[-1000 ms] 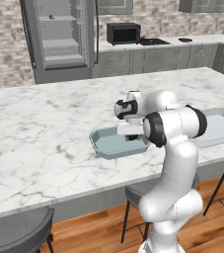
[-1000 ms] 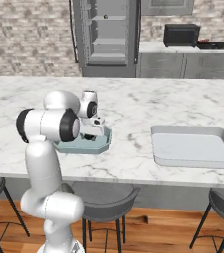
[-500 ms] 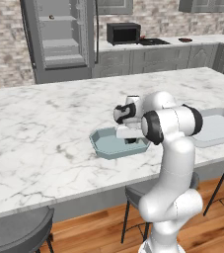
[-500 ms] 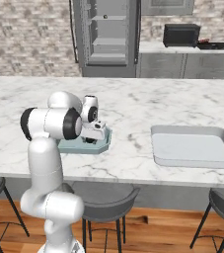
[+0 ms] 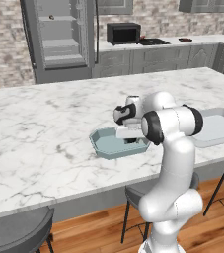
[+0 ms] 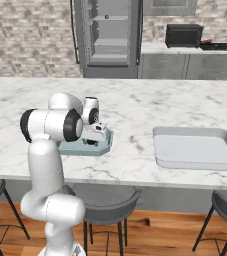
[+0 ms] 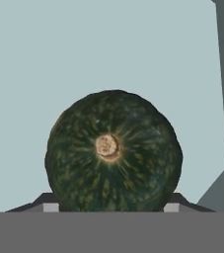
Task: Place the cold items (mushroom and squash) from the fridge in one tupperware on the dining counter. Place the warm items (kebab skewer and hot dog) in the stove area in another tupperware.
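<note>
- Pincer (image 5: 130,140): lowered into the nearer tupperware (image 5: 105,146) on the dining counter (image 5: 44,143); its two dark tips stand on either side of the squash (image 7: 113,150). Whether the tips press the squash or stand just off it cannot be told.
- Squash: dark green, round, stem scar facing the hand view; lies over the pale blue floor of the tupperware, away from the wall at the right of that view.
- Step in hand, as judged: setting the squash down in the cold-items tupperware. Mushroom not found in the container, so the cold half looks unfinished.
- Next move calls for: tips fully apart, then a straight lift clear of the tupperware rim, without nudging the squash, which may roll.
- Tupperware: blue-grey, shallow, octagonal, near the counter's front edge, partly hidden by the arm.
- Second tupperware (image 6: 195,149): pale, rectangular, shallow, well apart to the robot's right on the same counter; probably for the warm items.
- Stools (image 6: 102,196): dark seats tucked under the counter's front edge, beside the base.
- Fridge (image 6: 107,37): far wall, door open, shelves showing; a small dark thing on an upper shelf, too small to name.
- Microwave (image 5: 123,33): black, on the back counter.
- Stove (image 6: 219,46): far right; items too small to tell.
</note>
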